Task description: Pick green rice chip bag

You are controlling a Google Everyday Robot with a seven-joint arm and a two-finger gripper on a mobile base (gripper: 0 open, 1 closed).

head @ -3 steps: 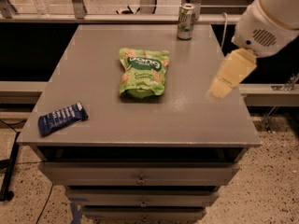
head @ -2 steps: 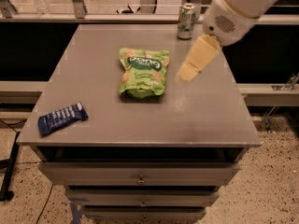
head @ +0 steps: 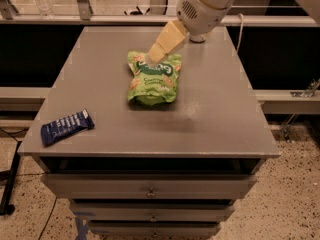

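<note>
Camera view: gripper (head: 151, 59) is held at green rice chip bag (head: 152, 84) top, open/shut can't be told; bag judged light, crinkly, so top seam is pref'd.

One raised camera looks down the table (head: 215, 109) from its front, claw (head: 153, 55) over the green rice chip bag (head: 152, 83).

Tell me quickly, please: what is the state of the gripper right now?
Gripper: at the top end of the green rice chip bag; not holding anything, open or closed cannot be told.
</note>
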